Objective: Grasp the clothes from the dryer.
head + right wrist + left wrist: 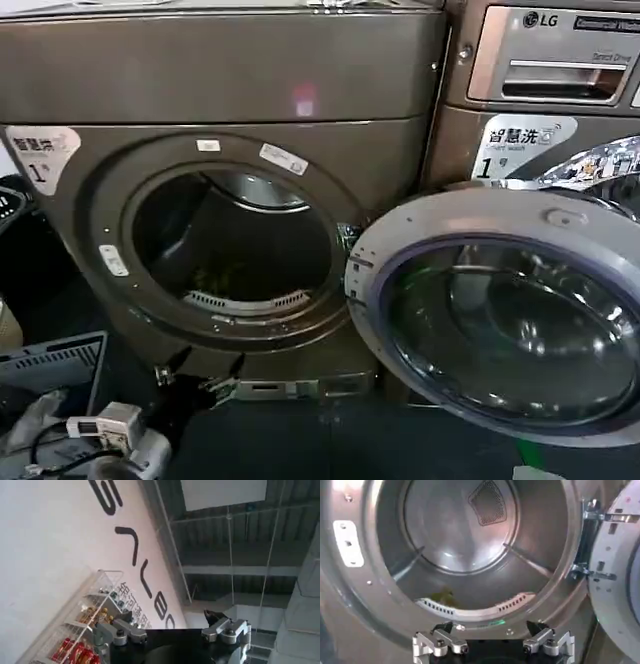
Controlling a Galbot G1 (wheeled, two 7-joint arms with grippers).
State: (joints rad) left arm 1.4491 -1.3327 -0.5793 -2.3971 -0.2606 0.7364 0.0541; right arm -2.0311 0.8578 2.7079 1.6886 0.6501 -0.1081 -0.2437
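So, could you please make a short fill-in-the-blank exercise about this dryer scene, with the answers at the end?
1. The dryer has its door swung ____.
2. The clothes lie ____ the drum.
3. The left gripper, fingers open, waits ____ the porthole.
4. The right gripper has its fingers ____.

Answers: open; inside; outside; open

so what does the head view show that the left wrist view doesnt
Head view only: the LG machine beside the dryer, the dryer's "1" sticker, and a grey basket low on the left.

Left wrist view only: the mesh vent at the back of the drum.

Both: the open door, the yellow-green clothes on the drum floor, and the open left end effector below the opening.
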